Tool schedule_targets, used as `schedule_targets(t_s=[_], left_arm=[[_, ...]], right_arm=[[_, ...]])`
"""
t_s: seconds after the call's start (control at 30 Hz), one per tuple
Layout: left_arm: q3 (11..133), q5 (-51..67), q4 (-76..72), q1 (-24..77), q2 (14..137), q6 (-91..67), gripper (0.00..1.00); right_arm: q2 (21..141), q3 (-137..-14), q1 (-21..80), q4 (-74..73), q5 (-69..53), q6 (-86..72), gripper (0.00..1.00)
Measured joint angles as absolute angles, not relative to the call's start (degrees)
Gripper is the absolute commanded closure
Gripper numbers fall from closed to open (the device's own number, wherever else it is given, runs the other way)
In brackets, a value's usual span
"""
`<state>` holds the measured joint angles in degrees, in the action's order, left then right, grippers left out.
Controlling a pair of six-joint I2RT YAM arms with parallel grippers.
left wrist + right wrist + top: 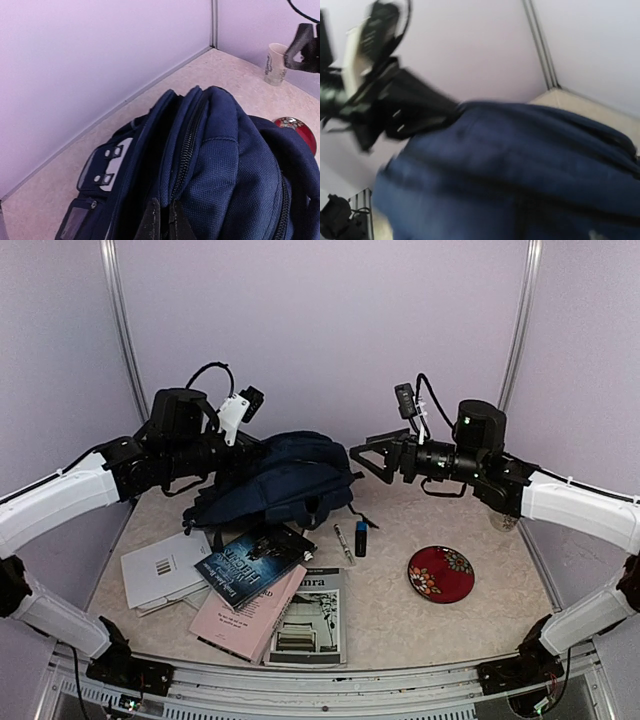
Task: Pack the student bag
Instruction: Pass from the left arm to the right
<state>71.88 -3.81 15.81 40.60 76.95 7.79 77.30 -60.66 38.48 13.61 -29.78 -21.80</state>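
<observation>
The student bag is a dark navy backpack at the back middle of the table. In the left wrist view the bag fills the lower frame, with the zipper beside a dark fold. My left gripper is shut on the fabric edge next to the zipper; in the top view it is at the bag's left top. My right gripper is open and empty just right of the bag. The right wrist view is blurred: the bag fills it and my own fingers do not show.
In front of the bag lie a white notebook, a blue book, a pink book and a grey book. A pen, a small blue item, a red round case and a paper cup stand right.
</observation>
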Motion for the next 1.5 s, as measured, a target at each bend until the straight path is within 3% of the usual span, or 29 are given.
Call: schedule_targets(t_s=[0.27, 0.63, 0.73, 0.83, 0.9, 1.03, 1.07, 1.13, 1.2, 1.27, 1.5], left_arm=[[69.5, -1.6, 11.3, 44.3, 79.6, 4.1, 1.00], [69.5, -1.8, 9.0, 47.1, 82.5, 2.8, 1.00], [69.5, -1.5, 9.0, 47.6, 83.1, 2.6, 1.00], [69.5, -1.3, 8.8, 47.7, 83.2, 2.3, 1.00], [69.5, -1.3, 8.6, 47.7, 83.2, 2.3, 1.00], [69.5, -1.0, 8.6, 47.7, 83.1, 2.8, 1.00], [69.5, -0.8, 8.6, 47.6, 83.0, 2.9, 0.94], [69.5, 0.1, 8.8, 47.0, 82.5, 3.0, 0.63], [69.5, 2.5, 8.4, 46.1, 81.5, 3.1, 0.25], [69.5, 5.2, 7.5, 45.1, 79.5, 3.2, 0.03], [68.9, 10.9, 7.5, 40.0, 68.0, 5.7, 0.01]], right_arm=[[81.3, -54.6, 41.3, 15.9, -29.2, -28.0, 0.00], [81.6, -55.8, 48.7, 8.5, -13.1, -28.3, 0.02], [81.7, -54.9, 49.1, 8.6, -12.6, -28.3, 0.28], [82.9, -55.0, 49.1, 9.0, -12.6, -28.2, 0.77], [83.7, -55.0, 49.1, 8.9, -12.3, -28.1, 1.00], [84.0, -55.3, 49.0, 8.7, -12.1, -27.5, 1.00], [84.0, -55.5, 48.8, 8.7, -12.4, -27.2, 1.00], [84.0, -56.0, 48.0, 8.6, -13.6, -26.9, 1.00], [84.0, -57.2, 46.3, 8.1, -15.8, -25.7, 1.00], [84.0, -59.2, 45.0, 7.0, -18.2, -23.7, 1.00], [86.6, -73.6, 37.8, -0.1, -30.1, -10.9, 1.00]])
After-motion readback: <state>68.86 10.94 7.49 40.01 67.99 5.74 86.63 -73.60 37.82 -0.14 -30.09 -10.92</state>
